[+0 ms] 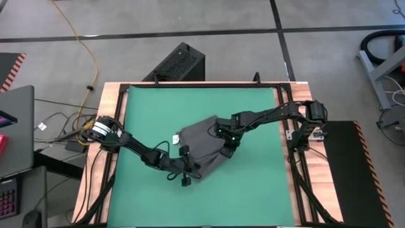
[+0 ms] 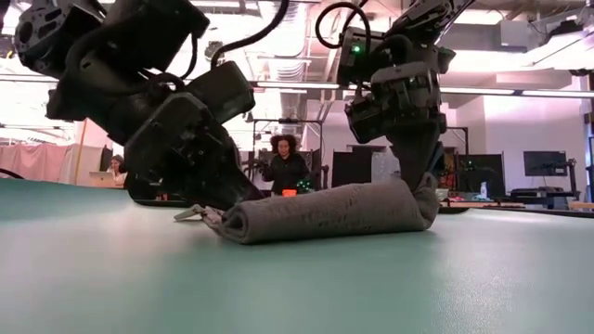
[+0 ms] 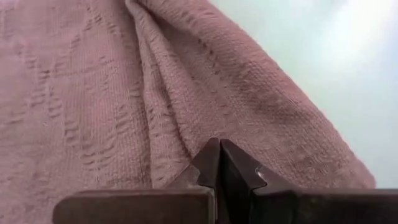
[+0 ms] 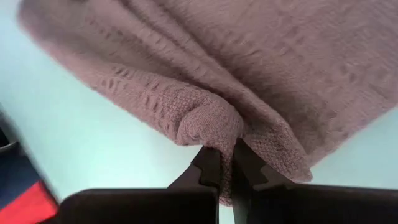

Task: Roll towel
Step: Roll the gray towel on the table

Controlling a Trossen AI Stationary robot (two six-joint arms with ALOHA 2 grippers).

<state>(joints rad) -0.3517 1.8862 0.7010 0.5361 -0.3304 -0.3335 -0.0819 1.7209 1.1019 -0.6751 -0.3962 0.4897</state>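
The dark grey towel (image 1: 204, 144) lies crumpled on the green mat (image 1: 152, 107), near its middle. Its small white tag (image 1: 175, 137) shows at its left edge. In the low view the towel's near side (image 2: 325, 211) is a thick rolled fold resting on the mat. My left gripper (image 1: 187, 169) is shut at the towel's near left part. My right gripper (image 1: 227, 149) is shut on the towel's right end. My left gripper has its shut fingertips (image 3: 211, 163) on the towel, where a fold (image 3: 177, 134) runs up to them. It comes slanting down from the table's left. Whether cloth is pinched between the tips is hidden by the fingers themselves. My right gripper pinches a bunched fold of several layers (image 4: 211, 124) at the towel's right end between its two fingers. It comes from above, pointing down. That end (image 2: 425, 199) is drawn up a little; the remainder lies on the mat.
Bare green mat lies all around the towel inside the wooden table frame (image 1: 107, 126). A black box (image 1: 178, 63) stands beyond the far edge. A laptop (image 1: 16, 130) sits left of the table. A person (image 2: 283, 165) stands in the room behind.
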